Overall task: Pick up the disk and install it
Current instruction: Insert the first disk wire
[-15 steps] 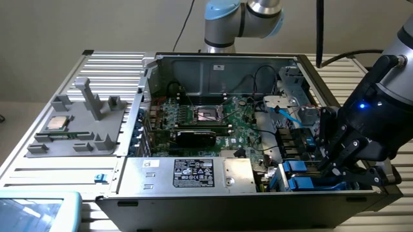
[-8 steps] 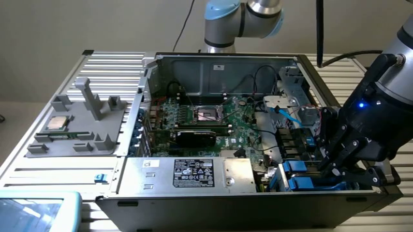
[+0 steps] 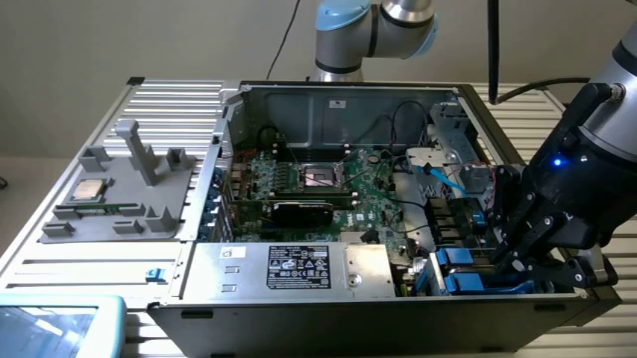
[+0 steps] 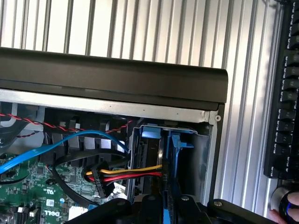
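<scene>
The disk (image 4: 176,156) stands on edge in the drive bay at the corner of the open computer case (image 3: 329,309), its blue bracket facing up. In the exterior view the disk (image 3: 466,283) is the nearer of two blue-bracketed units at the case's lower right. My gripper (image 4: 168,205) reaches down over it with a black finger on each side of the blue bracket, shut on it. In the exterior view the gripper (image 3: 512,261) hangs low inside the bay, and its body hides much of the disk.
Another blue-bracketed drive (image 4: 148,154) sits right beside the disk with yellow, red and black power wires (image 4: 131,173) plugged in. A blue data cable (image 4: 70,140) arcs over the motherboard (image 3: 329,186). A grey parts tray (image 3: 119,194) holds a processor chip (image 3: 88,189). A keyboard (image 4: 285,93) lies outside the case.
</scene>
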`<state>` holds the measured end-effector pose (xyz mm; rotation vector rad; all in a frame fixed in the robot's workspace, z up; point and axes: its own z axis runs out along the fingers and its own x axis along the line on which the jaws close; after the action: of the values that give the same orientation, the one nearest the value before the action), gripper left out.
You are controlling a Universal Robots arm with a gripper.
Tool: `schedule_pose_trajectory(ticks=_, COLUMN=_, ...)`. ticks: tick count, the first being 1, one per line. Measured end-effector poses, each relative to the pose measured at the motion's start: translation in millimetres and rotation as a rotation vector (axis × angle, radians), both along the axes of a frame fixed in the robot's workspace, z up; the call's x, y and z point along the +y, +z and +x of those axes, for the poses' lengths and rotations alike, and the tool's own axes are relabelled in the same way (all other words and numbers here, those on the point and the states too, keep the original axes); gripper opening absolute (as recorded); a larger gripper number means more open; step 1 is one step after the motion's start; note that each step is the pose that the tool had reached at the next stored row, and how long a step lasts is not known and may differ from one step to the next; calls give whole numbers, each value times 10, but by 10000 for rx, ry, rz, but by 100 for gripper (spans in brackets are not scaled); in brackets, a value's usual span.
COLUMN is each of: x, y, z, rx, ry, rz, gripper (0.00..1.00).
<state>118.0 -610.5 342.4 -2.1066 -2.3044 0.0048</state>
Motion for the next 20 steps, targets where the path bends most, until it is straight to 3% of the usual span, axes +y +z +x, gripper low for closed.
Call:
schedule_pose_trajectory(ticks=3, x=14, y=0, z=0, rx=1, ry=-2, rz=-15, gripper=17)
schedule_pose_trajectory(ticks=5, x=31, y=0, z=0, rx=0, ry=-4, rz=-121, gripper=17)
schedule_pose_trajectory(ticks=6, x=41, y=0, z=-1, rx=0, ry=-4, rz=-204, gripper=17)
schedule_pose_trajectory(ticks=10, x=74, y=0, z=0, rx=10, ry=-4, rz=-719, gripper=17)
schedule_pose_trajectory(ticks=11, x=80, y=0, z=0, rx=14, ry=-4, rz=-758, gripper=17)
schedule_pose_trajectory(ticks=15, x=86, y=-1, z=0, rx=16, ry=-12, rz=-759, gripper=17)
schedule_pose_trajectory(ticks=20, x=151, y=0, z=0, rx=66, ry=-49, rz=-760, gripper=17)
